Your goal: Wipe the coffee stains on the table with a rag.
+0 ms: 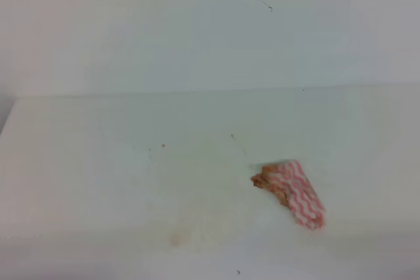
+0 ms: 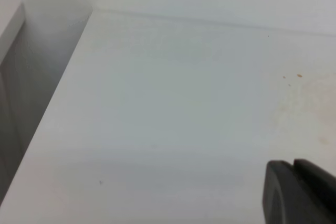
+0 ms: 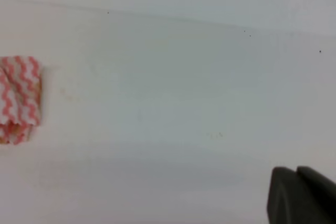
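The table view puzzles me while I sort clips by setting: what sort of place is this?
Probably a bare test bench or lab tabletop, not a lived-in kitchen. A plain white table meets a blank wall; on it lie only a red-and-white rag and faint coffee stains.

You are seeing the small bunched red-and-white zigzag cloth rag (image 1: 293, 193) lying on the wide white smooth table (image 1: 85, 162), lower right of centre; the faint tan coffee stains (image 1: 176, 237) are sitting lower left of it, apart.

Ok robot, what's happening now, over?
Right gripper shut, empty. Left gripper unclear. Rag lying loose on table. Faint coffee stains remain. Nothing blocking.
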